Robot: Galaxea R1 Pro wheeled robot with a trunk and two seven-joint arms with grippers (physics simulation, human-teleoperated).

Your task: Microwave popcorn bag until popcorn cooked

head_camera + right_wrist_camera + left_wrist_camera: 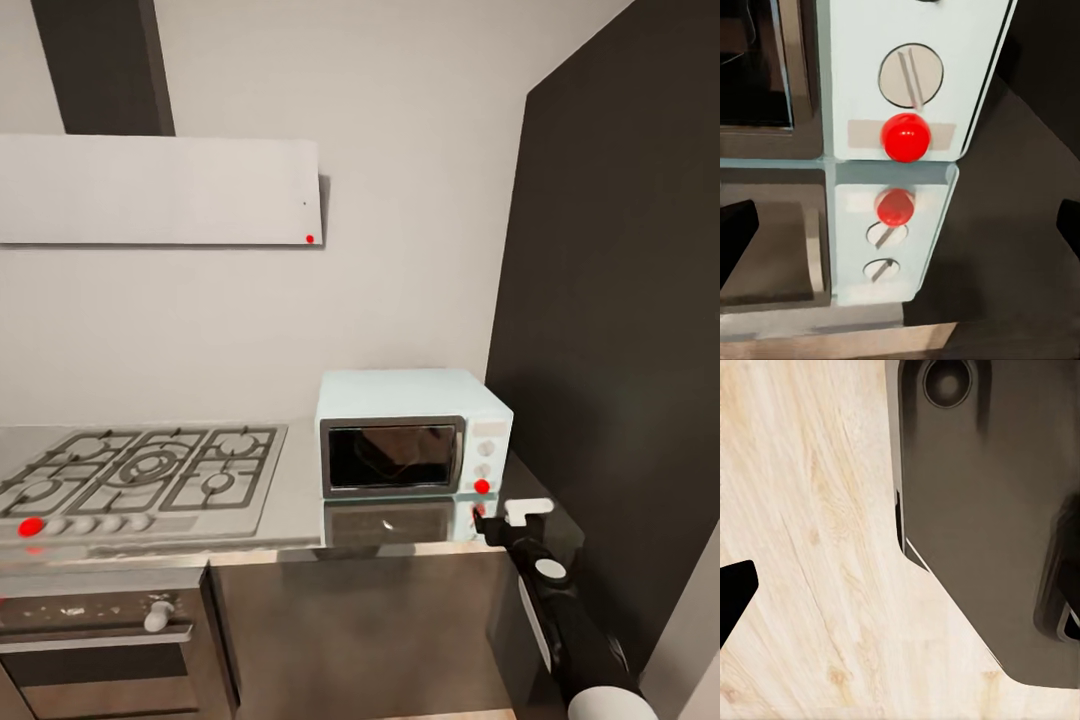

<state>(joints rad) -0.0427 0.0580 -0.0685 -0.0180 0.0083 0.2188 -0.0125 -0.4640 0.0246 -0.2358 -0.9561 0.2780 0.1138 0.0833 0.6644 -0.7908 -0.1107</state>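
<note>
Dark tall panel filling the right side of head view, pale wall behind w/ white range hood top left, red dot at its lower right corner. Countertop, grey steel, carrying gas hob at left and microwave at right, against the dark panel; mirror image of microwave on the steel in front. Oven under the hob, dark cabinet fronts beside it. Microwave door shut, dark glass; side panel w/ knob and red dot just below it in right wrist view. Right gripper raised at counter edge, just in front of microwave's lower right corner, near the red dot; fingers spread wide apart, nothing between them, tips at the edges of right wrist view. Left wrist cam looking down at light wood floor and robot's dark base; one dark finger tip at frame edge, left gripper's opening: can't tell. Popcorn bag location: can't tell from these views.
</note>
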